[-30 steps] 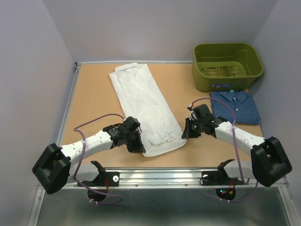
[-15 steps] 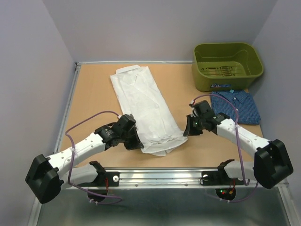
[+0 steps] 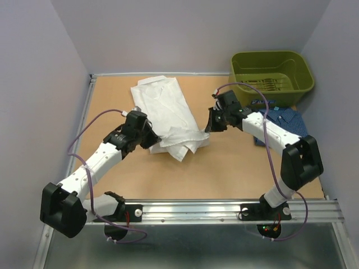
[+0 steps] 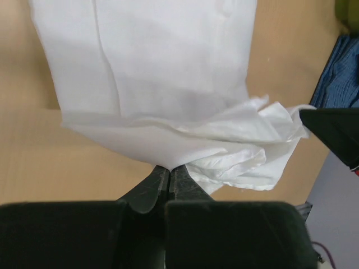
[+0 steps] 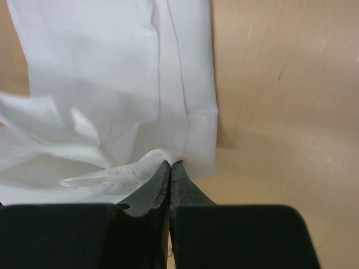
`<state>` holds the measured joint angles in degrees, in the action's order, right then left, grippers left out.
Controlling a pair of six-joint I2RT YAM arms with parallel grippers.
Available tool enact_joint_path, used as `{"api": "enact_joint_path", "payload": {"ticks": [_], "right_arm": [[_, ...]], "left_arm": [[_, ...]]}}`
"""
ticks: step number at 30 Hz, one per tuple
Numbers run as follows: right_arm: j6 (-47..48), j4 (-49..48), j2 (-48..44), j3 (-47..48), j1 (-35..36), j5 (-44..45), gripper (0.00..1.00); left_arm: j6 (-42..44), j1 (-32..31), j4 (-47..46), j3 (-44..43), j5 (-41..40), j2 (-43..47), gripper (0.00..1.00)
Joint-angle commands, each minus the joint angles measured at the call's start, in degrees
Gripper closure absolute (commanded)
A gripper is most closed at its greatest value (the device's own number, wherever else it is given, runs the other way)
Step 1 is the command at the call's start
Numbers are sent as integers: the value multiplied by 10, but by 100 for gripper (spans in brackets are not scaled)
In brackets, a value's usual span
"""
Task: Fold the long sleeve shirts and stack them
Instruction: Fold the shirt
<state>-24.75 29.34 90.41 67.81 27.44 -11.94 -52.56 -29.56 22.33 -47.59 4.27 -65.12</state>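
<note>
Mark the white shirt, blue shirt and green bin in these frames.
white shirt point(image 3: 166, 106): top external view, flat far part of the body.
blue shirt point(image 3: 291, 122): top external view, exposed cloth beyond the right arm.
green bin point(image 3: 266, 54): top external view, far rim.

Nothing is legible; the sticker point(image 3: 262, 102) on the olive-green bin point(image 3: 241, 94) is too small to read.

white shirt point(image 3: 168, 112): plain white, shaded grey in folds. blue shirt point(image 3: 291, 128): dark blue, fine pale check or dot seen. bin point(image 3: 269, 55): olive green, small blue-and-white label seen on front. table point(image 3: 224, 168): tan, wood-toned. arms point(image 3: 98, 159): white shells, black joints. left gripper point(image 4: 167, 171), right gripper point(image 5: 170, 167): black. cables point(image 3: 238, 84): purple. walls point(image 3: 168, 33): pale lilac-grey. rail point(image 3: 196, 208): silver.
</note>
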Motion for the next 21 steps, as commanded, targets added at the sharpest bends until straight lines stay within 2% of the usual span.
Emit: {"api": "enact_joint_path", "payload": {"ticks": [1,13,21], "right_arm": [[22,-32,44,102,-3,8,100],[44,-89,224,289,-2,-12,99],[52,-111,296,349,-1,-14,98]], "left_arm": [[49,45,-33,-49,-38,-9,100],[36,122,-144,-51,-88,-99,100],[36,152,-196,-56,-89,-160,100]]}}
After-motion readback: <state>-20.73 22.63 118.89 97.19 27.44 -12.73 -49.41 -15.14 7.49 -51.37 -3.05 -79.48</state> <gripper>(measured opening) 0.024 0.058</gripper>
